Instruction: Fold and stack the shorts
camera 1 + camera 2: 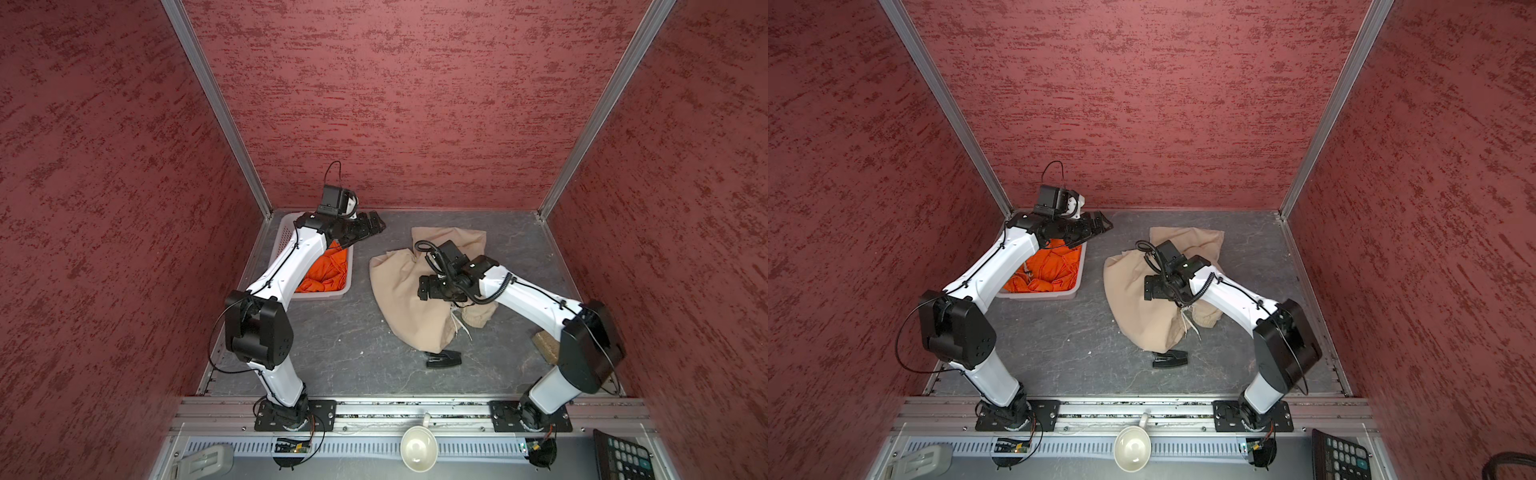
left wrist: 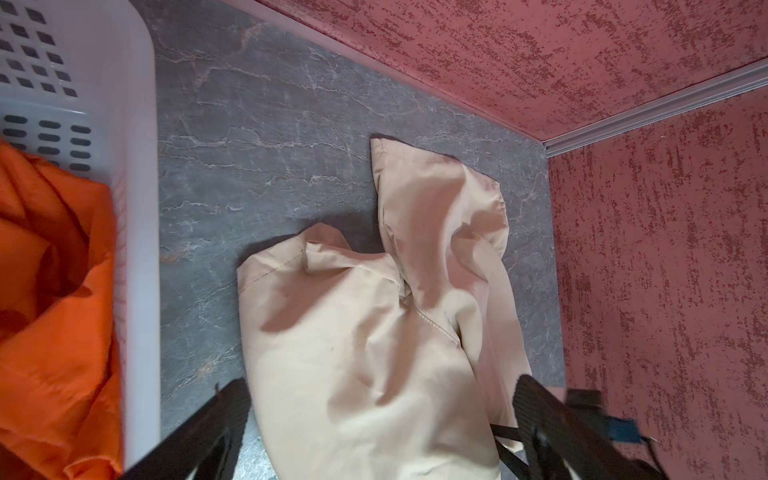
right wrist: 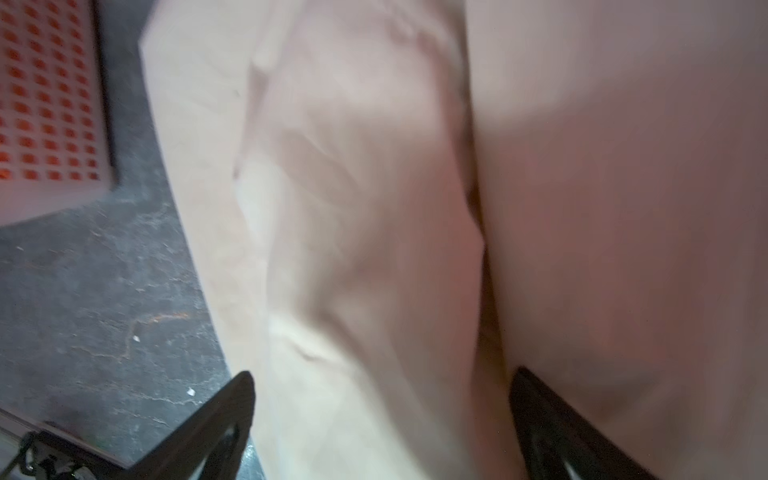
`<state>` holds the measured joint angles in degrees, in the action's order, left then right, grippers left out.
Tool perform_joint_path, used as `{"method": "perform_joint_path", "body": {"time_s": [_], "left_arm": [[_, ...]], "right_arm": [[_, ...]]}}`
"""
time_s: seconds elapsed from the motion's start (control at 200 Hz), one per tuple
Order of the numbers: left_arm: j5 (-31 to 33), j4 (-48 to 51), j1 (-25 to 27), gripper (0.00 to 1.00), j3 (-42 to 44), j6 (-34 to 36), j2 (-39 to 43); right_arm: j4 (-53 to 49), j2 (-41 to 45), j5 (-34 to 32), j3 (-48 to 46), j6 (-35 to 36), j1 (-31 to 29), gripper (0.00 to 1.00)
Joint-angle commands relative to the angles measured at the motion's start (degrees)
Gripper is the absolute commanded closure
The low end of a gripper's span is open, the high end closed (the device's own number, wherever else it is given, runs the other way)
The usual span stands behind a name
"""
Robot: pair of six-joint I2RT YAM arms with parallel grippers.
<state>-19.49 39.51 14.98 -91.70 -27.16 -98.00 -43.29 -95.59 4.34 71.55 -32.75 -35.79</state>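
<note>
While beige shorts (image 1: 399, 286) lay crumpled on the bench (image 1: 332, 332), orange shorts (image 1: 328, 270) in the basket (image 1: 286, 226), my left claw (image 2: 382, 384) and right claw (image 3: 382, 376) gaped empty; limp cloth, I judged, best pinched at the waistband (image 1: 478, 318).

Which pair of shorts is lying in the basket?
The orange shorts, bunched in the white basket; the beige shorts lie loose on the table.

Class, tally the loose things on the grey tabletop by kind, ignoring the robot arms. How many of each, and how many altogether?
Shorts: 2, beige shorts and orange shorts
Baskets: 1, white basket
Staplers: 1, black stapler
Blocks: 1, brown block
Total: 5
</note>
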Motion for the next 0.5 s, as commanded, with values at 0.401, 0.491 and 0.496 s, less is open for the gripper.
{"method": "perform_joint_path", "body": {"time_s": [0.401,0.491,0.496], "left_arm": [[2.5,-2.7,-2.7,0.00,3.5,6.2,7.8],[2.3,-5.1,-2.6,0.00,5.3,8.2,9.4],[2.3,-5.1,-2.6,0.00,5.4,8.3,9.5]], "right_arm": [[-0.2,-4.4,3.6,21.0,3.5,4.1,0.91],[-1.2,-6.5,4.5,25.6,3.5,5.6,0.77],[-1.3,-6.6,4.6,25.8,3.5,5.7,0.76]]}}
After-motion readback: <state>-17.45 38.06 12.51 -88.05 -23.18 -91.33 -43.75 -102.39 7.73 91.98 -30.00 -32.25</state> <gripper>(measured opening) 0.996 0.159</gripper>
